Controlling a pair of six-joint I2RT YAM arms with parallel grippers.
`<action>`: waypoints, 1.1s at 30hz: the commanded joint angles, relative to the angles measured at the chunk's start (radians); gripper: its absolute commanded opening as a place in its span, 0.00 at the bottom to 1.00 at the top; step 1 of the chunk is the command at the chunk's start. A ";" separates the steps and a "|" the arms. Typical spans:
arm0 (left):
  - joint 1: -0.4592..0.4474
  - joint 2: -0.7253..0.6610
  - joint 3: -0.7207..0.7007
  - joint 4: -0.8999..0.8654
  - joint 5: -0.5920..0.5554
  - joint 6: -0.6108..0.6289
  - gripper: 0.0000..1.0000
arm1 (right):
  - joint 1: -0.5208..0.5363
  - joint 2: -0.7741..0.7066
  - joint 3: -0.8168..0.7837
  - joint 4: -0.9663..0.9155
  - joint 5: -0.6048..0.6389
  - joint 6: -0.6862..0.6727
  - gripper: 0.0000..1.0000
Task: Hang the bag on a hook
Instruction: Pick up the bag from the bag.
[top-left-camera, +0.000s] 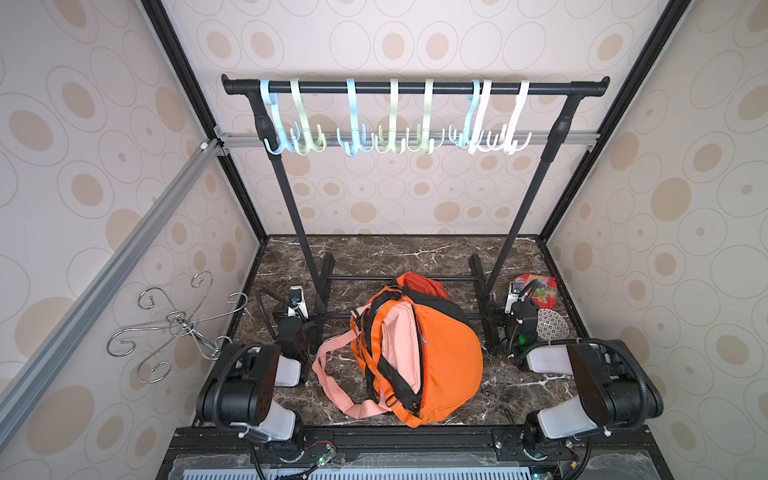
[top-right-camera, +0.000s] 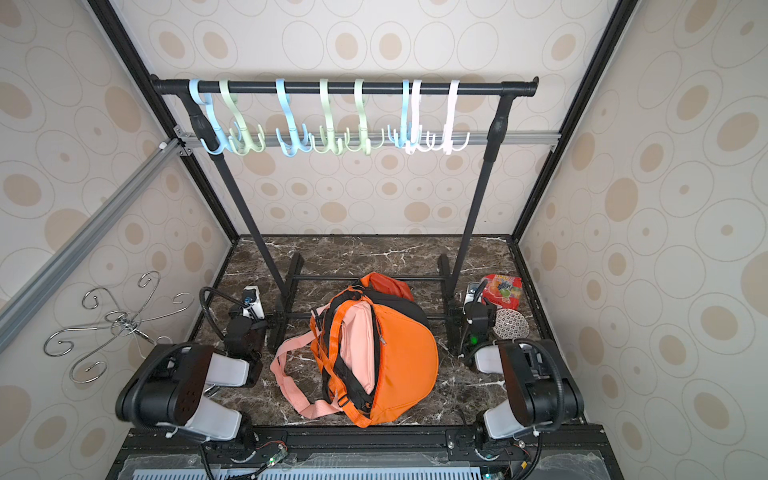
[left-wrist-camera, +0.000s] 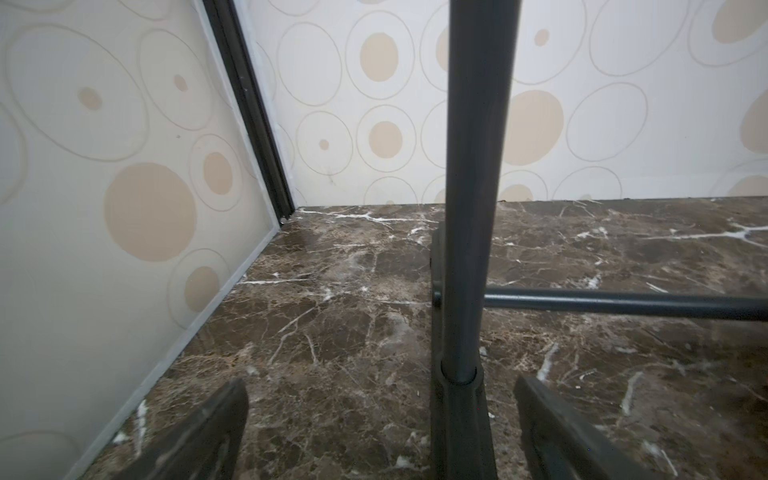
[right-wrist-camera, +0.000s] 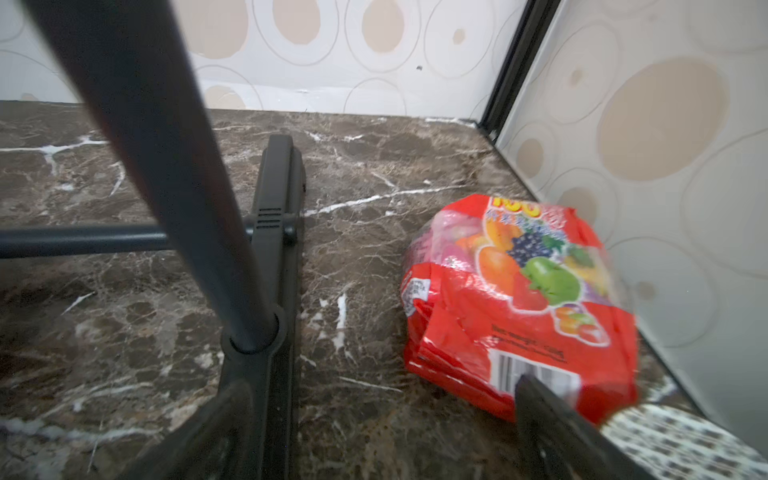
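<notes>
left gripper (left-wrist-camera: 382, 424), right gripper (right-wrist-camera: 382, 432): jaws apart, empty | orange bag (top-left-camera: 449, 357) flat, long axis near-far

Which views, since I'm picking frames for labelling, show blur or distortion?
Both top views: sharp and evenly lit, though the wide angle splays the uprights of the rack. Right wrist view: snack packet smeared along its wall-side edge, fingers out of focus. Left wrist view: fingers soft.
</notes>
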 joint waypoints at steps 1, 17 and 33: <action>-0.047 -0.173 0.071 -0.186 -0.166 -0.051 1.00 | 0.061 -0.214 0.037 -0.118 0.060 -0.069 1.00; -0.440 -0.462 0.449 -1.180 0.134 -0.602 1.00 | 0.289 -0.391 0.630 -1.214 -0.339 0.352 1.00; -0.703 -0.348 0.369 -1.487 0.176 -0.857 1.00 | 0.412 -0.377 0.658 -1.200 -0.250 0.353 0.93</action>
